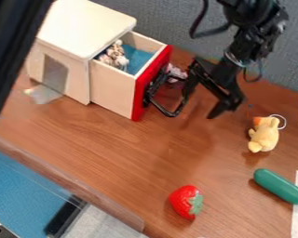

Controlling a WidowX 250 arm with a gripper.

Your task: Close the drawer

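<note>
The black gripper (pixel 193 95) hangs beside the drawer front, to the right of its handle, with its fingers spread apart. The drawer (pixel 113 87) stands pulled out of the cream-coloured cabinet (pixel 83 23). Its red front (pixel 141 95) faces the gripper and carries a black handle (pixel 168 112). Gripper and handle overlap in the view, and I cannot tell whether they touch. Inside the drawer, a light, mottled toy (pixel 117 57) lies beside a blue lining (pixel 136 56).
A pinkish object (pixel 176 71) lies behind the handle. On the brown table (pixel 108 148) are a yellow plush toy (pixel 264 135) at the right, a green oblong toy (pixel 280 186) at the lower right and a red strawberry (pixel 184 201) near the front. A grey partition (pixel 170 18) stands behind.
</note>
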